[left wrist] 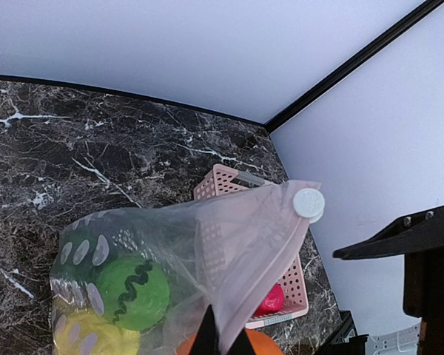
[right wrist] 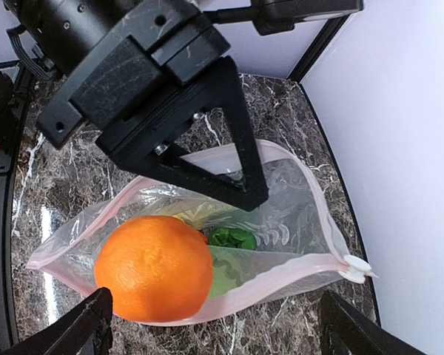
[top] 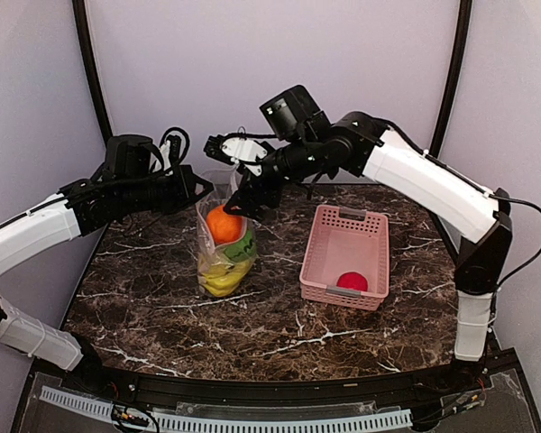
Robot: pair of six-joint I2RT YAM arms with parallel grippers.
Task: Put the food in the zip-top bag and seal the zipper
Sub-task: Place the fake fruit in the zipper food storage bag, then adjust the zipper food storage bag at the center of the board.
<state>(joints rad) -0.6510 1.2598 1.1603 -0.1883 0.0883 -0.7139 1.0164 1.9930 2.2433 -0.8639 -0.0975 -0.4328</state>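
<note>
The zip-top bag [top: 221, 262] stands upright on the marble table, mouth open. In it are yellow pieces [top: 218, 281], a green pepper [top: 242, 246] and the orange [top: 224, 223] on top. My left gripper [top: 201, 189] is shut on the bag's left mouth edge and holds it up; its fingers [left wrist: 206, 336] pinch the film. My right gripper [top: 239, 200] hovers open over the mouth, its fingertips [right wrist: 81, 325] either side of the bag [right wrist: 296, 222], with the orange [right wrist: 154, 268] just beyond them. The zipper [right wrist: 281, 285] is unsealed, its white slider [right wrist: 353, 268] at one end. The red-pink ball [top: 352, 281] lies in the basket.
The pink lattice basket [top: 347, 225] stands right of the bag, holding only the ball; it also shows in the left wrist view [left wrist: 292, 285]. Black frame posts [top: 90, 63] and grey walls close in the back and sides.
</note>
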